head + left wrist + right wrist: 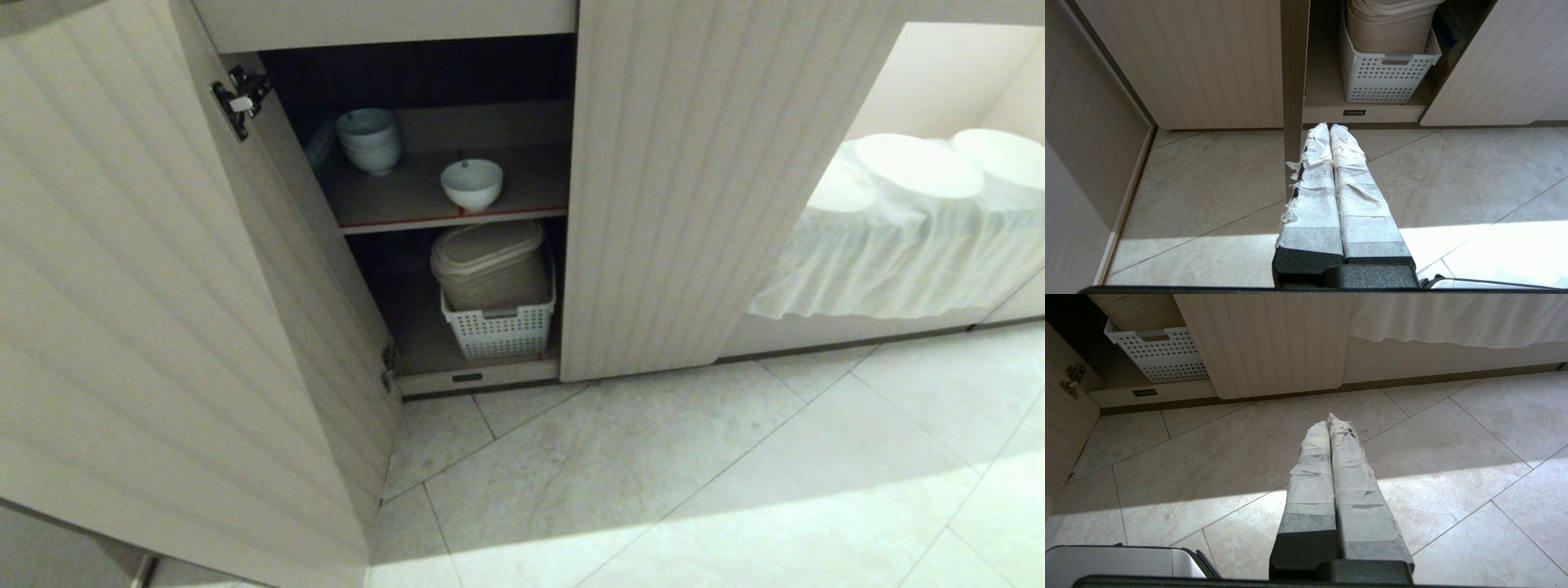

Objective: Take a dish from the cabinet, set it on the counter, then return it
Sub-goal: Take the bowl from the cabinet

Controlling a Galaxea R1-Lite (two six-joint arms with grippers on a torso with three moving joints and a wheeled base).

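Wrist views show the left claw (1329,127) and right claw (1327,418) together, empty, angled down over floor tiles (1445,457).

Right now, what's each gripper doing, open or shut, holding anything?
Left gripper: shut, holding nothing.
Right gripper: shut, holding nothing.

We face the low pale beige fluted cabinet (702,188) with its left door swung open. On its upper brown shelf a small white round ceramic bowl (472,183) stands apart from a stack of similar white bowls (369,140); below sits a white perforated plastic basket (500,327).
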